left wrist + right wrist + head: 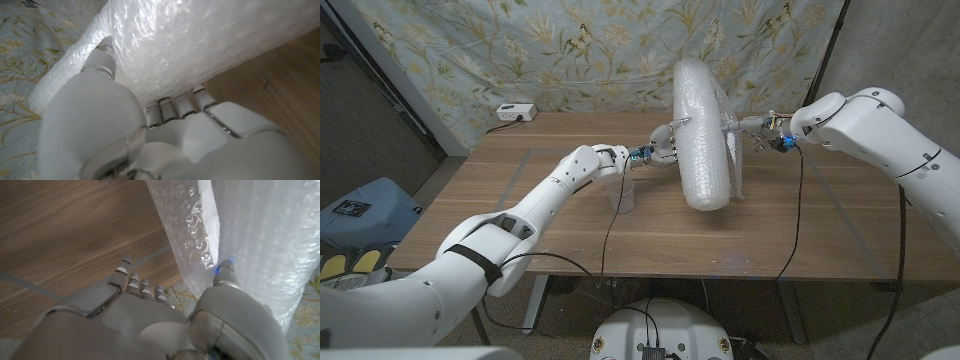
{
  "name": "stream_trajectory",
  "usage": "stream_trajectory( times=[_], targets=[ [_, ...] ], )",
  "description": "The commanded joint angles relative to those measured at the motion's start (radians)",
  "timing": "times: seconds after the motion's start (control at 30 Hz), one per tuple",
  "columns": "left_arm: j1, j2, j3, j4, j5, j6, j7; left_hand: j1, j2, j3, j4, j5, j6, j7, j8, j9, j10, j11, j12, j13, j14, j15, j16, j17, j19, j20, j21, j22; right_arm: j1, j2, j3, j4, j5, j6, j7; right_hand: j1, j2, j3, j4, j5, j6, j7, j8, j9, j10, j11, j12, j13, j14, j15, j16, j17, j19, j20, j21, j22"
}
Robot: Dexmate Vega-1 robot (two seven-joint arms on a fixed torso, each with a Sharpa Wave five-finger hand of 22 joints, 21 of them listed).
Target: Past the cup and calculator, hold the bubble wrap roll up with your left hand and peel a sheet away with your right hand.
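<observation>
Head view – roll: the bubble wrap roll (701, 135) is seen held up in the air, tilted, over the middle of the table (520, 220), in front of a flowered cloth (520, 50).
Head view – left hand: the left hand (663, 145) is pressed against the roll's left side, about halfway up, with its fingers wrapped onto it.
Head view – right hand: the right hand (756, 128) is held at the roll's right side, where a loose sheet (735, 150) stands off from the roll.
Head view – cup: a clear cup (623, 195) is seen under the left forearm, near the roll but apart from it.
Head view – box: a small white box (516, 112) is set at the table's far left edge.
Left wrist view – grip: the roll (200, 40) is gripped by the left hand (145, 130), the thumb laid on its near surface and the other fingers (172, 106) tucked beneath it.
Right wrist view – grip: the sheet's (197, 235) free edge is seen beside the roll (270, 245); the right hand's (165, 315) thumb is pressed on the wrap, the other fingers (134, 282) standing apart from the sheet, so the sheet is not pinched.
</observation>
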Motion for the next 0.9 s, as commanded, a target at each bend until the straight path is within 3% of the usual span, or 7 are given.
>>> stream_trajectory(
  times=[0.03, 0.1, 0.13, 0.2, 0.4, 0.77, 0.9],
  targets=[
    [-0.004, -0.015, 0.007, 0.026, -0.002, -0.006, -0.04, 0.109, 0.12, 0.004, 0.009, 0.007, 0.051, 0.008, 0.103, 0.132, 0.037, -0.031, 0.004, 0.13, 0.008, -0.008, 0.001, 0.002, 0.001, -0.005, 0.004, 0.003, -0.056, 0.013, 0.069, 0.003, 0.023, -0.012, -0.047, 0.054, 0.007, 0.003, -0.006, 0.008, 0.121, 0.089, 0.006, 0.004, 0.13, 0.002, 0.018, 0.006, 0.106, 0.002, 0.011, 0.0, 0.114, 0.002, 0.002, 0.001],
    [-0.005, -0.016, 0.008, 0.03, -0.002, -0.004, -0.044, 0.109, 0.122, 0.004, 0.009, 0.008, 0.051, 0.007, 0.103, 0.132, 0.037, -0.033, 0.004, 0.131, 0.008, -0.007, 0.001, 0.002, 0.0, -0.005, 0.005, 0.003, -0.059, 0.01, 0.063, -0.007, 0.011, -0.02, -0.061, 0.083, 0.006, -0.002, -0.005, 0.008, 0.208, 0.088, 0.012, 0.008, 0.224, 0.002, 0.035, 0.023, 0.193, 0.001, 0.019, 0.006, 0.219, 0.001, 0.011, 0.003],
    [-0.005, -0.017, 0.008, 0.031, -0.002, -0.003, -0.046, 0.109, 0.122, 0.004, 0.009, 0.008, 0.051, 0.007, 0.103, 0.133, 0.036, -0.032, 0.003, 0.131, 0.008, -0.008, 0.0, 0.002, 0.001, -0.005, 0.005, 0.003, -0.068, 0.017, 0.075, -0.011, 0.013, -0.022, -0.071, 0.108, 0.012, 0.006, -0.012, 0.008, 0.33, 0.087, 0.04, 0.014, 0.351, 0.001, 0.091, 0.043, 0.35, -0.013, 0.074, 0.021, 0.313, -0.026, 0.031, 0.005],
    [-0.008, -0.018, 0.01, 0.037, -0.003, -0.001, -0.054, 0.108, 0.121, 0.004, 0.009, 0.008, 0.05, 0.008, 0.104, 0.133, 0.033, -0.032, 0.002, 0.131, 0.007, -0.007, -0.001, 0.001, 0.001, -0.005, 0.005, 0.003, -0.067, 0.015, 0.072, -0.016, 0.01, -0.031, -0.074, 0.146, 0.019, 0.019, -0.016, 0.008, 0.445, 0.087, 0.059, 0.019, 0.488, -0.003, 0.164, 0.07, 0.472, -0.074, 0.123, 0.04, 0.419, -0.043, 0.059, 0.007],
    [-0.011, -0.018, 0.009, 0.046, -0.004, 0.0, -0.065, 0.104, 0.121, 0.006, 0.011, 0.01, 0.039, 0.009, 0.098, 0.133, 0.026, -0.027, -0.002, 0.133, -0.001, -0.003, -0.012, -0.005, -0.003, -0.003, 0.005, 0.002, -0.056, 0.008, 0.049, -0.028, -0.012, -0.041, -0.081, 0.259, 0.029, 0.036, -0.024, 0.004, 0.801, -0.005, 0.151, 0.056, 0.788, -0.118, 0.391, 0.172, 0.8, -0.26, 0.301, 0.157, 0.661, -0.168, 0.145, 0.019],
    [-0.006, -0.012, -0.007, 0.061, -0.022, 0.012, -0.079, 0.074, 0.118, 0.008, 0.023, 0.011, -0.024, 0.02, 0.065, 0.126, -0.049, -0.001, -0.054, 0.106, -0.054, 0.025, -0.064, -0.028, -0.024, 0.011, 0.003, 0.002, -0.028, 0.014, 0.014, -0.019, -0.032, -0.047, -0.071, 0.382, 0.047, 0.081, -0.026, 0.007, 1.058, -0.085, 0.244, 0.116, 1.059, -0.288, 0.606, 0.282, 1.107, -0.426, 0.418, 0.24, 0.875, -0.308, 0.265, 0.032],
    [-0.023, -0.015, 0.001, 0.102, -0.021, 0.012, -0.136, 0.005, 0.102, -0.005, 0.038, -0.005, -0.224, 0.018, -0.045, 0.097, -0.193, 0.052, -0.148, 0.06, -0.177, 0.087, -0.158, -0.063, -0.067, 0.038, 0.001, 0.002, -0.023, 0.016, 0.011, -0.015, -0.032, -0.046, -0.065, 0.401, 0.048, 0.093, -0.026, 0.008, 1.088, -0.098, 0.261, 0.131, 1.09, -0.308, 0.635, 0.303, 1.161, -0.439, 0.427, 0.25, 0.908, -0.33, 0.289, 0.034]
  ],
)
